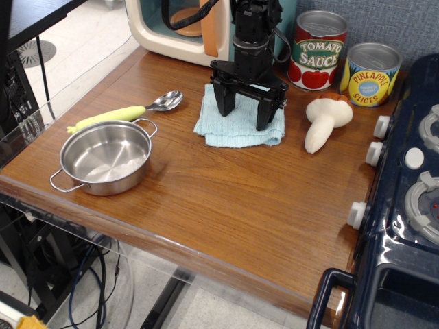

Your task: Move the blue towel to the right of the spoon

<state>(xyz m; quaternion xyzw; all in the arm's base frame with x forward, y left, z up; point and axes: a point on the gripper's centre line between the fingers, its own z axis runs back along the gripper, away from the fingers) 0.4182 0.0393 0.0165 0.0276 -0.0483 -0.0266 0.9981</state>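
Tabletop point(226, 205): spread fingers point(226, 104) on blue towel point(241, 127).

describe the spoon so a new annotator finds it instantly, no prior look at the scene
On the wooden table, look at the left side, just behind the steel pot. The spoon lies flat there, its metal bowl pointing toward the blue towel. Its thick yellow-green handle sets it apart from everything nearby.
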